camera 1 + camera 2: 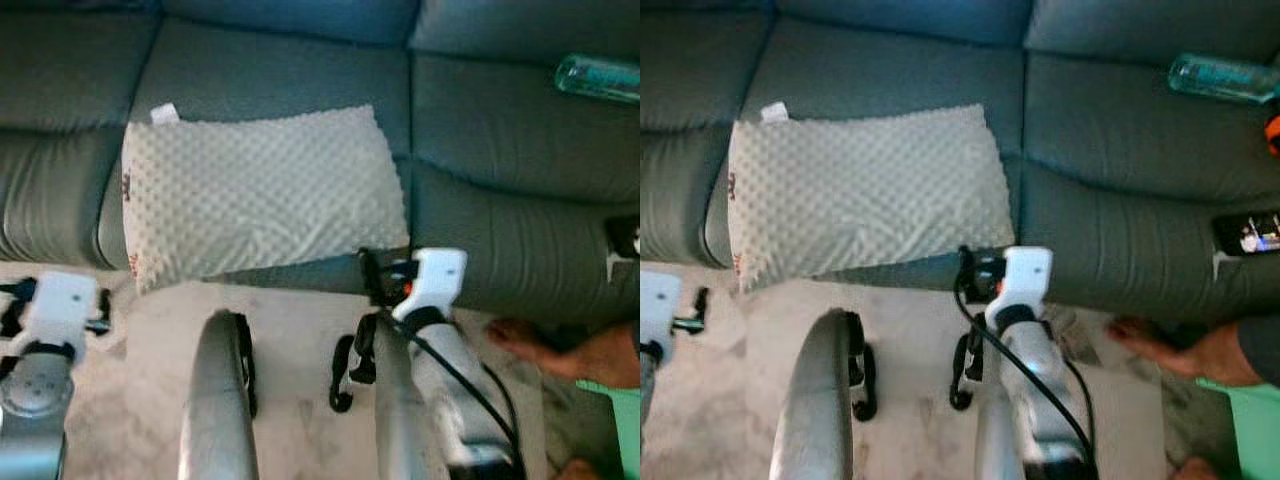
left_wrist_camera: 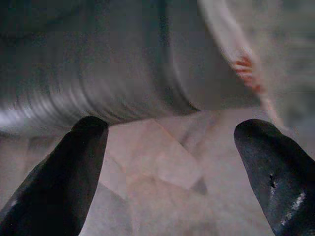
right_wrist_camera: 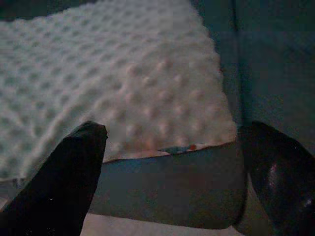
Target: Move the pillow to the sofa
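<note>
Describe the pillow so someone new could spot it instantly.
Start at the grey-green sofa across the top of the head views. On its middle seat cushion lies the pillow, flat, its near edge hanging over the seat front above the pale floor. It is the one white thing on the sofa, covered in raised dots, with a small white tag at its far left corner.

This is a home, a living room by the look of it. A wide grey-green leather sofa [image 1: 300, 90] with several seat cushions spans the head views, and a white dotted pillow [image 1: 255, 190] lies on its middle seat. A clear bottle [image 1: 1225, 78] rests on the right-hand seat, with a phone [image 1: 1252, 232] near the front edge below it. The floor [image 1: 300, 340] is pale marbled tile, and a person's bare foot [image 1: 1175, 352] stands on it beside the sofa.
</note>
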